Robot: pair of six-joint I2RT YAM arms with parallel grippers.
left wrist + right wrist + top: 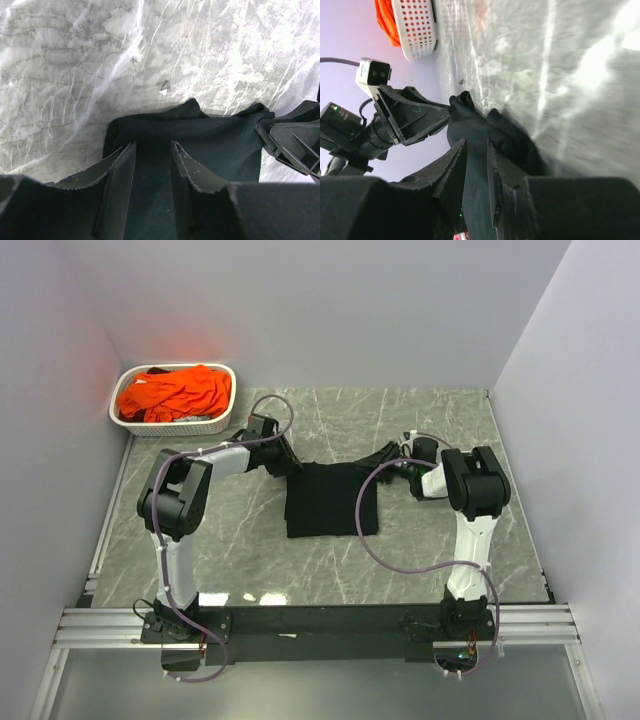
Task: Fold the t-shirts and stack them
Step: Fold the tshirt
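From above, the black t-shirt (330,502) lies as a folded rectangle on the marble table (450,420), between the two claws. The left claw (283,458) is at its far left corner. The right claw (402,462) is at its far right corner, where the cloth bunches up toward it. Well out beyond the left claw, on its left, a white plastic basket (170,427) holds the orange t-shirts (178,390).

In the left wrist view, the left claw (153,150) has its fingers (120,172) partly apart. Black cloth runs between them and ends just ahead of the tips. I cannot tell whether it is pinched. The right claw (280,135) meets the shirt's edge just to the right. A small scrap (163,87) lies ahead, apart from the cloth.

In the right wrist view, the right claw (476,145) is drawn to a narrow slit, and the black cloth fills it. Just ahead and to the left, the left claw (447,107) has its tip at the same cloth. The basket (417,30) is far ahead.
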